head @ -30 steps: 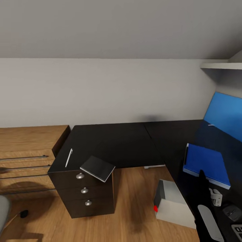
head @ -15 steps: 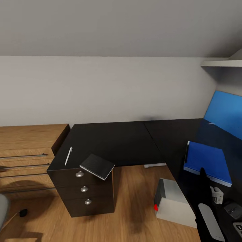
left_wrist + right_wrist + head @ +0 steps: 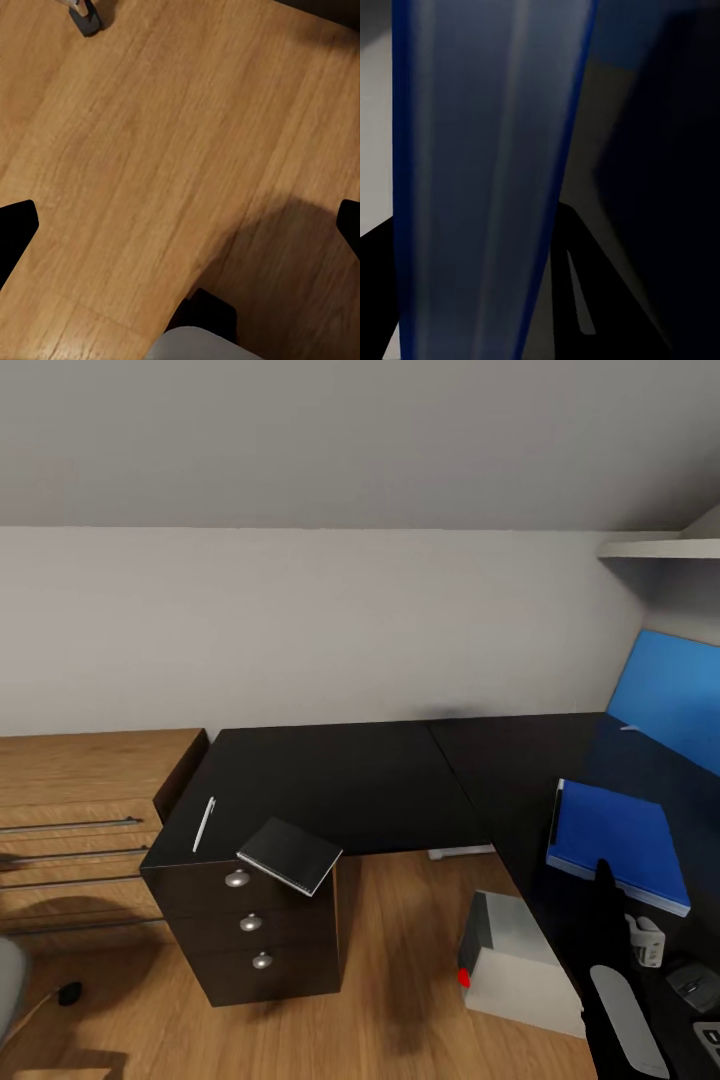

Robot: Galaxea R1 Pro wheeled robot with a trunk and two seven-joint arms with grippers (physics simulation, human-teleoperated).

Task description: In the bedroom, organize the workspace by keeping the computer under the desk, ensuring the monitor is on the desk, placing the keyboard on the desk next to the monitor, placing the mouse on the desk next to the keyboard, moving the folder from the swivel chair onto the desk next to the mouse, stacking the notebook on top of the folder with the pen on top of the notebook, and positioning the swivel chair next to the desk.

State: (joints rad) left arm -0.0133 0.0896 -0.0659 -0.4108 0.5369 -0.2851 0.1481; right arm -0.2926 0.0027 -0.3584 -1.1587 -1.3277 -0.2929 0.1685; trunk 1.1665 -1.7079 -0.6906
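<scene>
Head view: notebook (image 3: 290,855) overhanging desk (image 3: 340,780)

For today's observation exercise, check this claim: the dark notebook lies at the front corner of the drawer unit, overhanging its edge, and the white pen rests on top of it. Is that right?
Not quite. The head view shows the pen lying on the desk top beside the notebook, apart from it, not on it. The rest holds: the notebook sits at the drawer unit's front corner, overhanging the edge.

No text, label, brand, number or sign can be read anywhere in these views. The blue folder (image 3: 618,844), the dark notebook (image 3: 291,855) and the grey computer (image 3: 515,967) show plain faces; the computer's front carries only a red light.
</scene>
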